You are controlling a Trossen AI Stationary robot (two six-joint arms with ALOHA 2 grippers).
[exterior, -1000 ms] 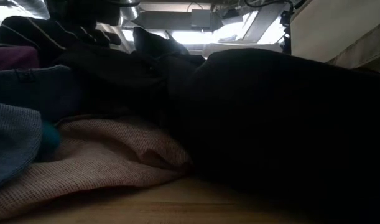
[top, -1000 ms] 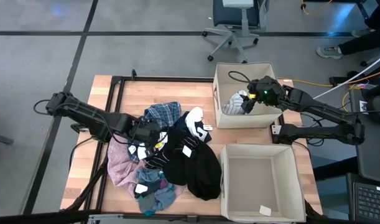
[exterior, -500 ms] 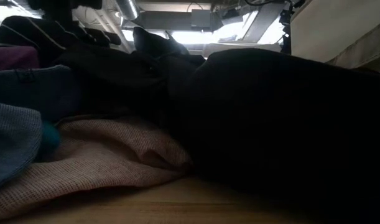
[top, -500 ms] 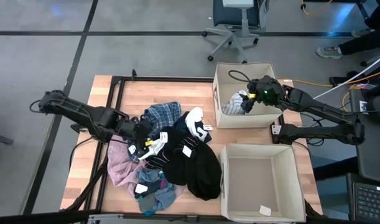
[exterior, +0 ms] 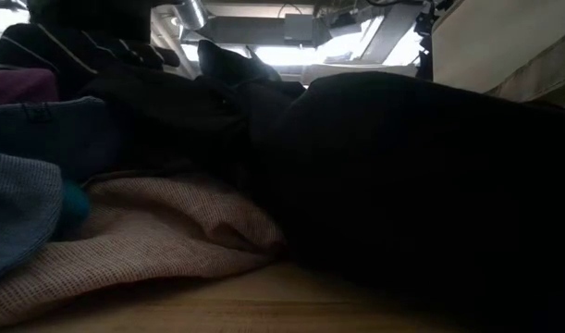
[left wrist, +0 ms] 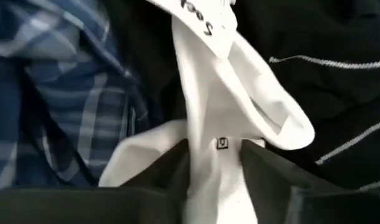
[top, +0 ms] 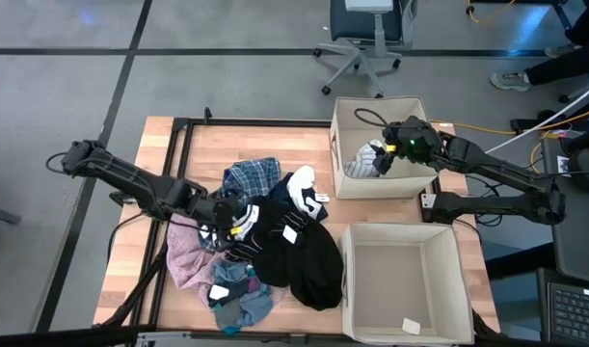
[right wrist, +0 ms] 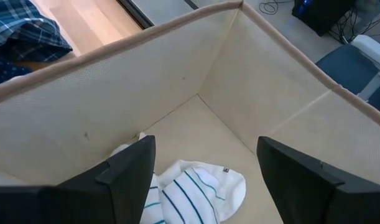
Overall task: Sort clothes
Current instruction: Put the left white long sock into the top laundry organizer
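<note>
1. A white garment (left wrist: pixel 214 124) lies on the clothes pile (top: pixel 265 246) mid-table, between blue plaid (left wrist: pixel 59 81) and black striped fabric (left wrist: pixel 326 81).
2. The left gripper (left wrist: pixel 216 171) has its 2 fingers pinched on that white piece alone.
3. Best lift straight up, slowly, shedding neighbours.
4. The right gripper (right wrist: pixel 205 171) hangs open over the far bin (top: pixel 347 114).

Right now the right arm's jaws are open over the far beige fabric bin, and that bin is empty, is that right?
Not quite. The right gripper does hang open over the far beige fabric bin, but the bin is not empty: the right wrist view shows a white garment with teal stripes lying on its floor, and the high view shows it too.
</note>
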